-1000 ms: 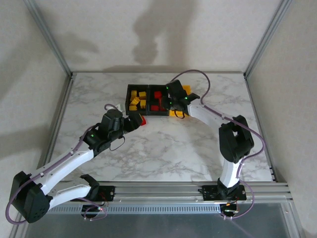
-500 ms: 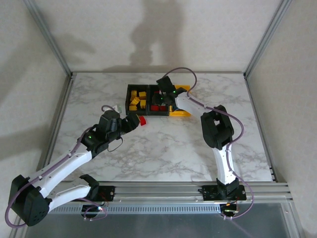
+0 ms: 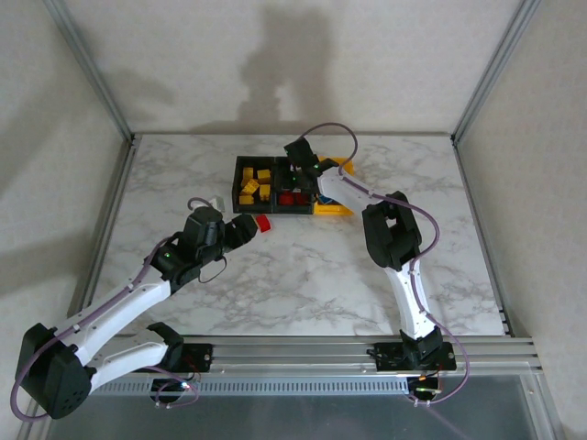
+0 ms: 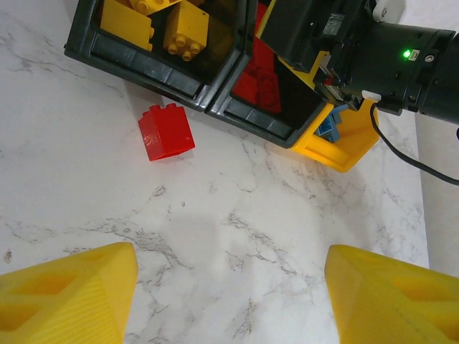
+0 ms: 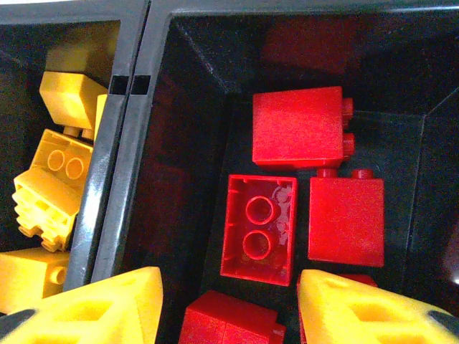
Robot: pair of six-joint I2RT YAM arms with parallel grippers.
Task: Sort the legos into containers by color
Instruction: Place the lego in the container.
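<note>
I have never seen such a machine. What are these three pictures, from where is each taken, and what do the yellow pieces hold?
It is two robot arms bolted to a marble table. One camera looks down from above; the others sit on the wrists, so the yellow wedges there are each gripper's own fingers. The left gripper is open and empty, near a loose red brick. The right gripper is open too, empty, over the black bin of red bricks. Beside it stand a black bin of yellow bricks and a yellow bin.

High rear overview; downward wrist views sharing the middle bin [image 4: 251, 120]
</note>
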